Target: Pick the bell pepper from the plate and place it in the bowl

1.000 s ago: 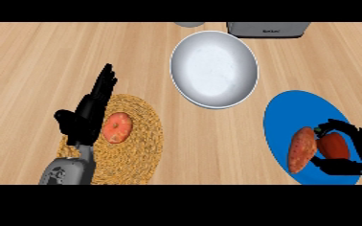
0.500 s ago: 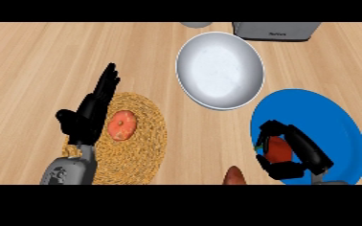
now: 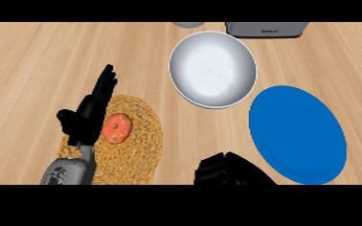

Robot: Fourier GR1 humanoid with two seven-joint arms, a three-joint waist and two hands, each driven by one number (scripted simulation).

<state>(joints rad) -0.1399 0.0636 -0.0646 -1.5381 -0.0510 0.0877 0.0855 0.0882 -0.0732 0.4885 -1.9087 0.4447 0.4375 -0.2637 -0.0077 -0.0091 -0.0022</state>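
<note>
The blue plate [image 3: 297, 134] at the right lies bare. Left of it and farther back stands the white bowl [image 3: 212, 69], with nothing inside. At the lower edge, left of the plate, my right hand [image 3: 228, 170] shows its back with the fingers curled. No bell pepper shows in this view; the curled fingers hide whatever they hold. Over the left rim of a woven mat [image 3: 138, 146], my left hand [image 3: 88, 115] rests open, fingers pointing away.
An orange-red round fruit [image 3: 117, 128] lies on the woven mat beside my left hand. A grey appliance [image 3: 267, 28] and a grey round object [image 3: 187, 24] stand at the counter's far edge, behind the bowl.
My right hand, curled round the red pepper, left the blue plate and moved left to the lower edge. The plate now lies bare, and the orange-brown vegetable is out of sight.
</note>
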